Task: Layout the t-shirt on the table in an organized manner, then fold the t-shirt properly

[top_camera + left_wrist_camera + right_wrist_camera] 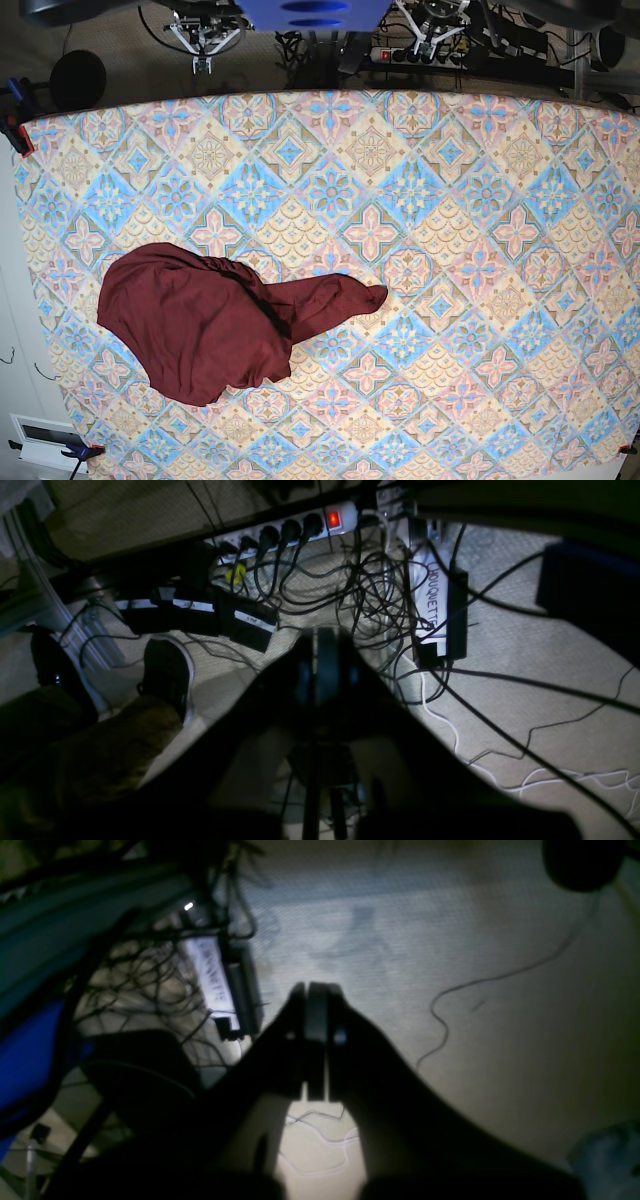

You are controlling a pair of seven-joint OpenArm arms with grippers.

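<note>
Room: dim floor behind the table, with a power strip [280,532] and a tangle of cables [370,590] by the arm bases, so both wrist cameras just stare at carpet for now.
Table: patterned cloth [450,250] fills nearly the whole base view; plenty of bare room from 12 round to 5 o'clock, which looks like where a spread-out shirt would end up.
T-shirt: maroon t-shirt [200,320] sits bunched at about 8 o'clock, well away from both arms. One sleeve [335,300] trails off toward 3 o'clock, the rest is a rumpled mound, so my guess is it was simply dropped there. Not laid out, not folded.
Left claw: left gripper [320,650] is on the move past the far edge at about 1 o'clock in the base view. Jaws pressed together, nothing between them.
Right claw: right gripper [316,1010] is on the move at about 11 o'clock, also off the table. Jaws together too, holding nothing.
Both arms: both are on the move, clear of the cloth.
Next, I reckon: reach to 8 o'clock, pinch the shoulders or hem and pull it flat first.
</note>
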